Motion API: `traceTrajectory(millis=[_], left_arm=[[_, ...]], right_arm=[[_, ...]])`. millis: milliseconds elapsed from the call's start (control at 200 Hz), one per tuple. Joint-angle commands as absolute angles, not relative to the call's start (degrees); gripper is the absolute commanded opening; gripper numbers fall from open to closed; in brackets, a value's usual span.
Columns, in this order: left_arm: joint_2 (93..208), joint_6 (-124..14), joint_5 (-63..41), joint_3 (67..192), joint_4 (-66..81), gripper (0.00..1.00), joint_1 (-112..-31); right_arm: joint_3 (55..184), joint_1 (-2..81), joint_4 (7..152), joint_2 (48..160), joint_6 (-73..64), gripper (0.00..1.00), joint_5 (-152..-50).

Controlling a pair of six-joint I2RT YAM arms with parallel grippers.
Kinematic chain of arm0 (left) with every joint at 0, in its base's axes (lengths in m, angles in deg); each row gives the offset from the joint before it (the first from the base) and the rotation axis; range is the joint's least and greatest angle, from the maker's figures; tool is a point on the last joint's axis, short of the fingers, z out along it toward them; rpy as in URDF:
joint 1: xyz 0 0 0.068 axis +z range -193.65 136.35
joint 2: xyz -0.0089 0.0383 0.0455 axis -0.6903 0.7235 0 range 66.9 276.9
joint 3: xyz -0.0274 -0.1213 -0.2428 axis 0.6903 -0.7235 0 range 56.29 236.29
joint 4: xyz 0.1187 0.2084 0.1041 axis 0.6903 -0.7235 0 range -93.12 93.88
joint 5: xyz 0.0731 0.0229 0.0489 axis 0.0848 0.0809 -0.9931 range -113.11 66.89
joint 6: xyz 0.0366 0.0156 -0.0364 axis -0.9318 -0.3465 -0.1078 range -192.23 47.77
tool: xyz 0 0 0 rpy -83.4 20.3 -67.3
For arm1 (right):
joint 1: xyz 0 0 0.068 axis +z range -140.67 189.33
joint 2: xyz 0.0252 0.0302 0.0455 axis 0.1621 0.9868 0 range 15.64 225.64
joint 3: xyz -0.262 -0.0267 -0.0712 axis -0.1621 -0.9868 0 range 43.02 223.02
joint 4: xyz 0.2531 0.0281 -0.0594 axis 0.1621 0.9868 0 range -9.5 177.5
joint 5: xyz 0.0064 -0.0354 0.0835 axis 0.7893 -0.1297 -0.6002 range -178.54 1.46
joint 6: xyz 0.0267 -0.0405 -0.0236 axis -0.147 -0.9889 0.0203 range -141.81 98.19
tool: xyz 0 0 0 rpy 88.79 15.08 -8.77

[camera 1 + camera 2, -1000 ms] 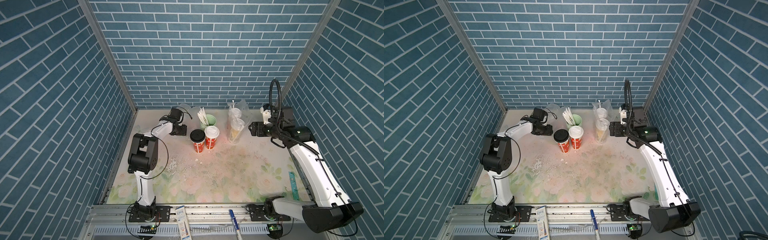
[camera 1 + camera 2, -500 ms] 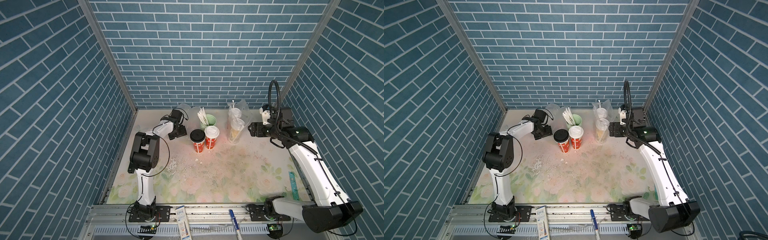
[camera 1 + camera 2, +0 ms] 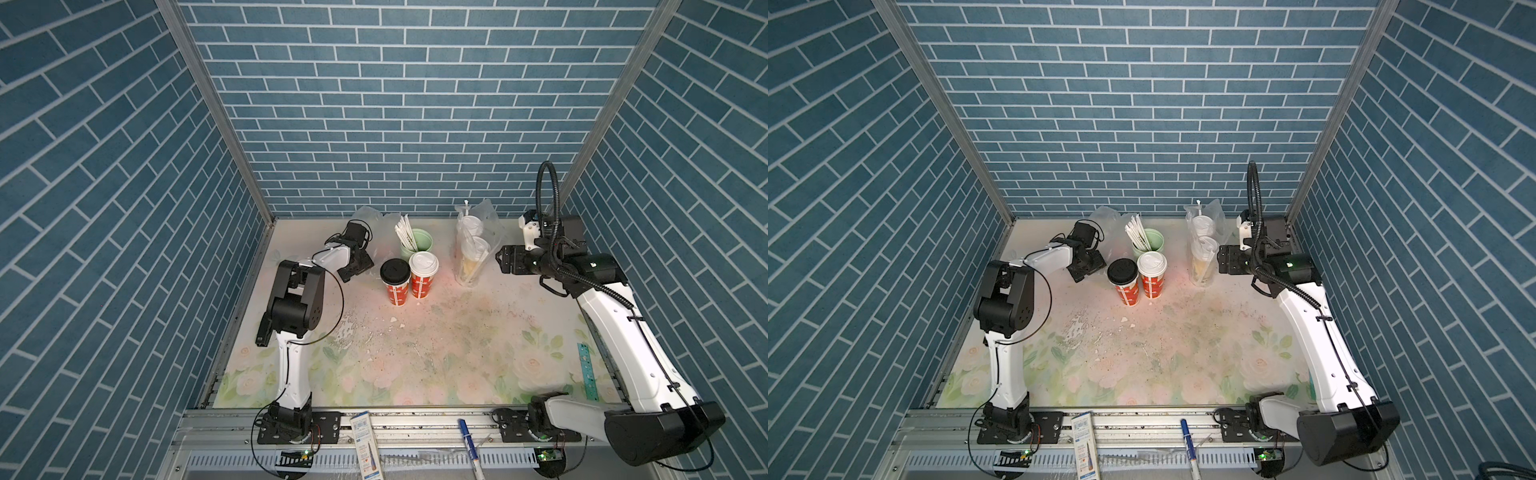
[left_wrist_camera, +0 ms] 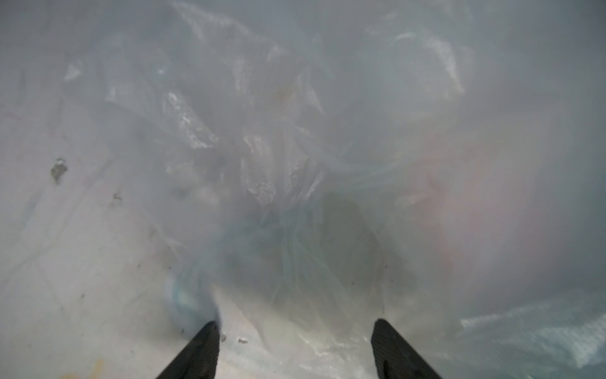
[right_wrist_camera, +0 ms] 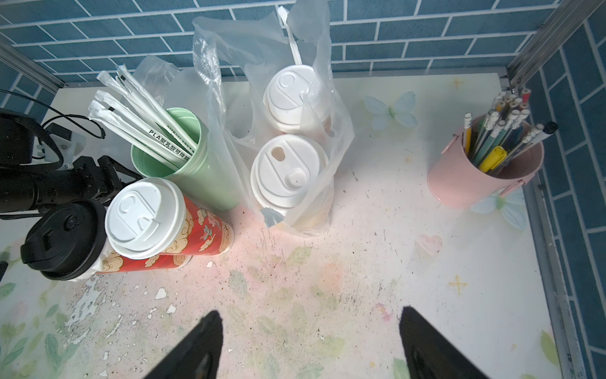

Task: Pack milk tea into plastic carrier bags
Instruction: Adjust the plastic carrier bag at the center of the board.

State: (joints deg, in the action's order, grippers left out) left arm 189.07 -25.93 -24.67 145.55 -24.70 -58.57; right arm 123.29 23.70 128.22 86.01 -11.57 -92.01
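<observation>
Here we are holding our left gripper (image 4: pixel 295 323), open and empty, at the crumpled transparent plastic bag (image 4: pixel 262 147), likely to spread it for the two red lidded paper cups (image 3: pixel 422 286) nearby; our right gripper (image 5: pixel 311 313) is hanging open, empty.

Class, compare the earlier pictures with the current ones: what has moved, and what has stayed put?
The left gripper has edged slightly toward the near side of the table at the empty carrier bag, jaws open, gripping nothing. Unchanged: the right gripper, open and clear; the black-lidded red cup, white-lidded red cup and the packed bag.
</observation>
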Motion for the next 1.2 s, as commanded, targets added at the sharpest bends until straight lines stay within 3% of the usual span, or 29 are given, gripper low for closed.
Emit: traceTrajectory(millis=[0, 220, 400, 735, 1196], left_arm=[[190.5, -24.1, -26.7, 146.8, -24.7, 0.66, -58.6], [190.0, -24.5, -27.6, 145.8, -25.3, 0.23, -58.6], [188.1, -24.8, -29.2, 144.0, -25.5, 0.0, -58.6], [181.4, -24.0, -32.1, 139.7, -23.1, 0.0, -58.9], [158.0, -20.1, -34.7, 121.0, -21.2, 0.0, -58.8]], right_arm=[[122.7, 23.8, 128.0, 84.7, -11.2, 0.85, -91.2], [122.4, 23.9, 128.0, 84.4, -11.1, 0.85, -91.1], [121.8, 23.9, 127.9, 83.6, -10.8, 0.85, -91.0], [121.0, 23.9, 127.9, 82.3, -10.7, 0.85, -90.8], [119.7, 24.1, 127.4, 80.2, -8.4, 0.85, -96.2]])
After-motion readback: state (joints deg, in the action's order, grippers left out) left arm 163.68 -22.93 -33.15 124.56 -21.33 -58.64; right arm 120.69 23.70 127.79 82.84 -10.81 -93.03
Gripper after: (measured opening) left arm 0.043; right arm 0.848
